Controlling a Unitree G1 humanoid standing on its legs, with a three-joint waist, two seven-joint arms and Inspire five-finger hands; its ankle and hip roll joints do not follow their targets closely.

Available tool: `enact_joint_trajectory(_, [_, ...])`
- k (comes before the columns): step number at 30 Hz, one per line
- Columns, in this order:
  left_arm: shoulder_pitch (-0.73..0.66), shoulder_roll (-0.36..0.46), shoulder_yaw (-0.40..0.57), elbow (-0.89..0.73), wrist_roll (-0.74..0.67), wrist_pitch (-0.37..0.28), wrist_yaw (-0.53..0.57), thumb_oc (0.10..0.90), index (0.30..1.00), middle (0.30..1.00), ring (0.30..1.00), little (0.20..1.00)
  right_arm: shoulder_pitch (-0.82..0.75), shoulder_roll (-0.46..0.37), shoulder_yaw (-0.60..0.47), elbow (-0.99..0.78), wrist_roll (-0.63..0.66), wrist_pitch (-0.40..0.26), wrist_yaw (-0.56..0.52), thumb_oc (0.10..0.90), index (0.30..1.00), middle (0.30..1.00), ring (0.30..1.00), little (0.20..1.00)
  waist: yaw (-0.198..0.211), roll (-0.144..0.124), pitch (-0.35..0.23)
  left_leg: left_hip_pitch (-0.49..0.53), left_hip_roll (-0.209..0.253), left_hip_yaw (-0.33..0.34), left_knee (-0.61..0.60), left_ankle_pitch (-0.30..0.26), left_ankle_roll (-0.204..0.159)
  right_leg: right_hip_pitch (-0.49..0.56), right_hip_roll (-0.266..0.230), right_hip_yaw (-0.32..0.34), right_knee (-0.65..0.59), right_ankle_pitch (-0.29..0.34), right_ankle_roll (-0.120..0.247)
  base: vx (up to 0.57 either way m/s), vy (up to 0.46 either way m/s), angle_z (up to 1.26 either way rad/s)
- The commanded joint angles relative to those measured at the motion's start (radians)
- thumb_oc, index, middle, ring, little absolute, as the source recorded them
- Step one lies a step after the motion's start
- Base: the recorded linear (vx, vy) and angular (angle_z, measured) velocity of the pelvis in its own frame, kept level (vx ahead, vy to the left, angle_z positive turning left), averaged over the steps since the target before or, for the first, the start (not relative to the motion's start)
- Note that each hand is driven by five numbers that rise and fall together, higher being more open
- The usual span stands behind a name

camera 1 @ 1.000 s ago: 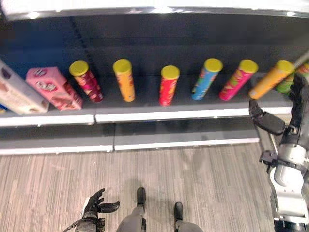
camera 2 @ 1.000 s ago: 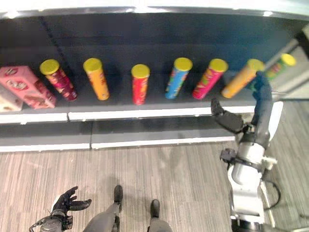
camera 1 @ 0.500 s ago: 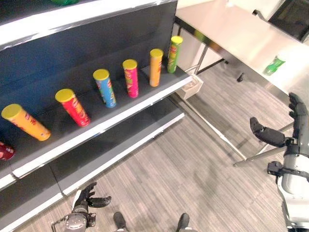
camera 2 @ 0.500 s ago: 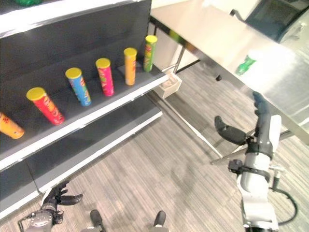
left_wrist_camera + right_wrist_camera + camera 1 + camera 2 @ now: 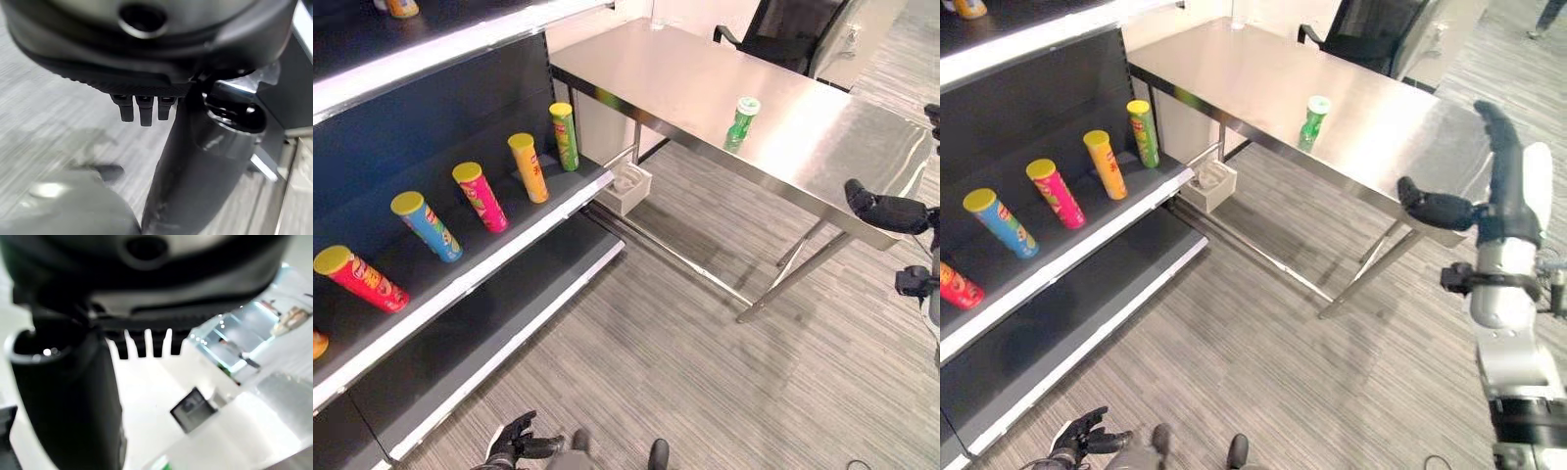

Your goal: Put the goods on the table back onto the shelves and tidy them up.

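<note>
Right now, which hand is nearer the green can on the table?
Right. The right hand is raised beside the table's near end, across from the green can. The left hand hangs low over the floor, far away.

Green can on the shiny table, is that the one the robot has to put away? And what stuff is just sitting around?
For the job:
- green can, standing alone on the steel table
- shelf where it should go, next to the row of tubes
- right hand, open, raised near the table

Just around:
- black chair behind the table
- small white bin by the shelf
- left hand, idle down low
</note>
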Motion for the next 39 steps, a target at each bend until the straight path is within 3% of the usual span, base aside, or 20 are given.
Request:
enact_joint_trajectory(1, [-0.01, 0.044, 0.004, -0.062, -0.019, -0.047, -0.007, 0.8, 0.9, 0.9, 0.9, 0.9, -0.184, -0.093, 0.004, 0.003, 0.022, -0.073, -0.056, 0.8, 0.9, 0.9, 0.9, 0.9, 0.09, 0.044, -0.011, -0.085, 0.003, 0.14, -0.041, 0.121, -0.016, 0.121, 0.15, 0.001, 0.002, -0.101, 0.098, 0.2, -0.004, -1.15])
enact_joint_trajectory(4, [0.004, 0.037, 0.021, -0.067, -0.02, -0.043, -0.008, 0.8, 0.9, 0.9, 0.9, 0.9, -0.203, -0.068, 0.038, -0.01, -0.001, -0.06, -0.051, 0.8, 0.9, 0.9, 0.9, 0.9, 0.101, 0.062, -0.029, -0.027, 0.023, 0.179, -0.067, 0.138, 0.016, 0.16, 0.161, 0.02, 0.011, -0.133, 0.095, 0.23, 0.07, -0.66])
enact_joint_trajectory(6, [0.01, 0.031, 0.032, -0.054, -0.016, -0.038, -0.004, 0.8, 0.9, 0.9, 0.9, 0.9, -0.182, -0.056, 0.033, -0.027, -0.026, -0.05, -0.045, 0.8, 0.9, 0.9, 0.9, 0.9, 0.094, 0.046, -0.055, 0.011, 0.022, 0.185, -0.07, 0.131, 0.035, 0.179, 0.136, 0.02, 0.043, -0.172, 0.093, 0.41, 0.126, -0.05])
enact_joint_trajectory(7, [0.012, 0.032, 0.036, -0.056, -0.02, -0.035, -0.003, 0.8, 0.9, 0.9, 0.9, 0.9, -0.173, -0.052, 0.03, -0.028, -0.046, -0.037, -0.045, 0.8, 0.9, 0.9, 0.9, 0.9, 0.097, 0.027, -0.068, 0.049, 0.019, 0.197, -0.066, 0.107, 0.059, 0.172, 0.101, 0.016, 0.137, -0.208, 0.1, 0.44, 0.125, -0.27])
enact_joint_trajectory(9, [0.002, 0.036, 0.035, -0.055, -0.016, -0.027, -0.005, 0.8, 0.9, 0.9, 0.9, 0.9, -0.147, -0.041, 0.001, -0.041, -0.065, -0.025, -0.045, 0.8, 0.9, 0.9, 0.9, 0.9, 0.091, 0.022, -0.066, 0.093, 0.013, 0.194, -0.058, 0.073, 0.08, 0.124, 0.07, 0.011, 0.308, -0.201, 0.138, 0.28, 0.085, -0.38])
enact_joint_trajectory(10, [0.001, 0.037, 0.034, -0.055, -0.016, -0.027, -0.005, 0.8, 0.9, 0.9, 0.9, 0.9, -0.144, -0.04, -0.003, -0.044, -0.065, -0.024, -0.044, 0.8, 0.9, 0.9, 0.9, 0.9, 0.092, 0.02, -0.065, 0.093, 0.011, 0.194, -0.057, 0.072, 0.081, 0.118, 0.068, 0.011, 0.32, -0.208, 0.14, 0.1, 0.094, -0.16])
enact_joint_trajectory(11, [-0.021, 0.044, 0.024, -0.06, -0.021, -0.02, 0.004, 0.8, 0.9, 0.9, 0.9, 0.9, -0.139, -0.039, -0.034, -0.069, -0.083, -0.015, -0.06, 0.8, 0.9, 0.9, 0.9, 0.9, 0.062, 0.029, -0.03, 0.129, -0.001, 0.172, -0.046, 0.057, 0.104, 0.006, 0.028, 0.017, 0.555, -0.094, 0.177, 0.0, 0.105, 0.1])
enact_joint_trajectory(12, [-0.044, 0.059, 0.013, -0.067, -0.027, -0.018, 0.016, 0.8, 0.9, 0.9, 0.9, 0.9, -0.144, -0.029, -0.051, -0.077, -0.08, -0.019, -0.083, 0.8, 0.9, 0.9, 0.9, 0.9, 0.029, 0.056, -0.003, 0.155, 0.015, 0.147, -0.044, 0.044, 0.116, -0.095, 0.015, 0.022, 0.714, -0.068, 0.166, 0.01, 0.108, 0.41])
enact_joint_trajectory(13, [-0.044, 0.06, 0.016, -0.077, -0.028, -0.017, 0.019, 0.8, 0.9, 0.9, 0.9, 0.9, -0.144, -0.03, -0.057, -0.075, -0.086, -0.018, -0.088, 0.8, 0.9, 0.9, 0.9, 0.9, 0.026, 0.062, -0.004, 0.16, 0.018, 0.14, -0.046, 0.038, 0.117, -0.124, -0.005, 0.019, 0.736, -0.087, 0.157, 0.04, 0.025, 0.79])
enact_joint_trajectory(16, [-0.061, 0.061, 0.018, -0.076, -0.034, -0.026, 0.026, 0.8, 0.9, 0.9, 0.9, 0.9, -0.153, -0.051, -0.086, -0.072, -0.08, -0.022, -0.098, 0.8, 0.9, 0.9, 0.9, 0.9, 0.018, 0.078, -0.014, 0.179, 0.04, 0.109, -0.061, 0.004, 0.095, -0.15, -0.091, -0.016, 0.577, -0.125, 0.144, 0.13, -0.101, 0.44])
enact_joint_trajectory(18, [-0.069, 0.059, 0.017, -0.068, -0.032, -0.029, 0.029, 0.8, 0.9, 0.9, 0.9, 0.9, -0.16, -0.071, -0.104, -0.069, -0.067, -0.026, -0.11, 0.8, 0.9, 0.9, 0.9, 0.9, 0.008, 0.068, -0.017, 0.2, 0.036, 0.095, -0.069, -0.025, 0.079, -0.171, -0.145, -0.026, 0.387, -0.073, 0.168, 0.21, -0.193, 0.15])
enact_joint_trajectory(19, [-0.065, 0.056, 0.02, -0.061, -0.022, -0.027, 0.024, 0.8, 0.9, 0.9, 0.9, 0.9, -0.15, -0.084, -0.122, -0.072, -0.067, -0.021, -0.117, 0.8, 0.9, 0.9, 0.9, 0.9, -0.016, 0.061, -0.018, 0.239, 0.032, 0.069, -0.081, -0.049, 0.072, -0.177, -0.145, -0.004, 0.19, 0.01, 0.204, 0.32, -0.222, 0.03])
enact_joint_trajectory(21, [-0.059, 0.053, 0.027, -0.061, -0.01, -0.028, 0.022, 0.8, 0.9, 0.9, 0.9, 0.9, -0.129, -0.089, -0.144, -0.077, -0.08, -0.013, -0.123, 0.8, 0.9, 0.9, 0.9, 0.9, -0.032, 0.051, -0.011, 0.285, 0.035, 0.043, -0.093, -0.073, 0.068, -0.211, -0.123, 0.057, 0.095, 0.069, 0.234, 0.29, -0.138, 0.05])
enact_joint_trajectory(24, [-0.059, 0.053, 0.029, -0.055, 0.008, -0.024, 0.019, 0.8, 0.9, 0.9, 0.9, 0.9, -0.085, -0.099, -0.171, -0.084, -0.098, -0.003, -0.122, 0.8, 0.9, 0.9, 0.9, 0.9, -0.046, 0.034, -0.005, 0.327, 0.034, 0.013, -0.111, -0.086, 0.065, -0.218, -0.093, 0.123, 0.062, 0.098, 0.246, 0.25, -0.133, 0.46])
enact_joint_trajectory(25, [-0.056, 0.05, 0.03, -0.051, 0.018, -0.026, 0.016, 0.8, 0.9, 0.9, 0.9, 0.9, -0.04, -0.097, -0.215, -0.08, -0.108, 0.004, -0.118, 0.8, 0.9, 0.9, 0.9, 0.9, -0.047, 0.004, -0.017, 0.348, 0.021, -0.009, -0.115, -0.101, 0.062, -0.18, -0.102, 0.124, 0.046, 0.122, 0.246, 0.21, -0.162, 0.94])
enact_joint_trajectory(26, [-0.058, 0.046, 0.032, -0.046, 0.017, -0.027, 0.016, 0.8, 0.9, 0.9, 0.9, 0.9, -0.023, -0.096, -0.236, -0.088, -0.104, 0.002, -0.123, 0.8, 0.9, 0.9, 0.9, 0.9, -0.054, -0.003, -0.021, 0.356, 0.028, -0.02, -0.117, -0.103, 0.058, -0.177, -0.1, 0.136, 0.057, 0.143, 0.254, 0.24, -0.158, 0.92])
enact_joint_trajectory(32, [-0.028, 0.034, 0.013, -0.052, 0.01, -0.026, -0.002, 0.8, 0.9, 0.9, 0.9, 0.9, 0.017, -0.128, -0.28, -0.079, -0.045, -0.021, -0.087, 0.8, 0.9, 0.9, 0.9, 0.9, -0.061, -0.007, -0.065, 0.361, 0.111, -0.037, -0.138, -0.104, 0.021, -0.124, -0.084, 0.047, 0.047, 0.119, 0.233, 0.15, -0.215, 0.33])
enact_joint_trajectory(35, [-0.023, 0.033, 0.011, -0.057, 0.004, -0.025, -0.005, 0.8, 0.9, 0.9, 0.9, 0.9, 0.026, -0.137, -0.281, -0.077, -0.032, -0.025, -0.073, 0.8, 0.9, 0.9, 0.9, 0.9, -0.063, -0.006, -0.069, 0.362, 0.128, -0.042, -0.132, -0.108, 0.01, -0.12, -0.075, 0.037, 0.056, 0.104, 0.223, 0.09, -0.157, 0.19])
enact_joint_trajectory(37, [-0.013, 0.039, -0.003, -0.093, -0.013, -0.026, -0.016, 0.8, 0.9, 0.9, 0.9, 0.9, 0.027, -0.157, -0.267, -0.065, 0.041, -0.05, -0.033, 0.8, 0.9, 0.9, 0.9, 0.9, -0.055, -0.01, -0.052, 0.294, 0.176, -0.042, 0.016, -0.1, -0.045, -0.069, -0.043, -0.001, 0.049, 0.046, 0.183, 0.14, -0.35, 0.23])
enact_joint_trajectory(39, [-0.009, 0.042, -0.008, -0.113, -0.025, -0.023, -0.024, 0.8, 0.9, 0.9, 0.9, 0.9, 0.027, -0.165, -0.266, -0.058, 0.059, -0.053, -0.024, 0.8, 0.9, 0.9, 0.9, 0.9, -0.053, -0.011, -0.04, 0.25, 0.183, -0.047, 0.113, -0.091, -0.061, -0.046, -0.033, -0.015, 0.044, 0.028, 0.172, 0.04, -0.169, 0.39])
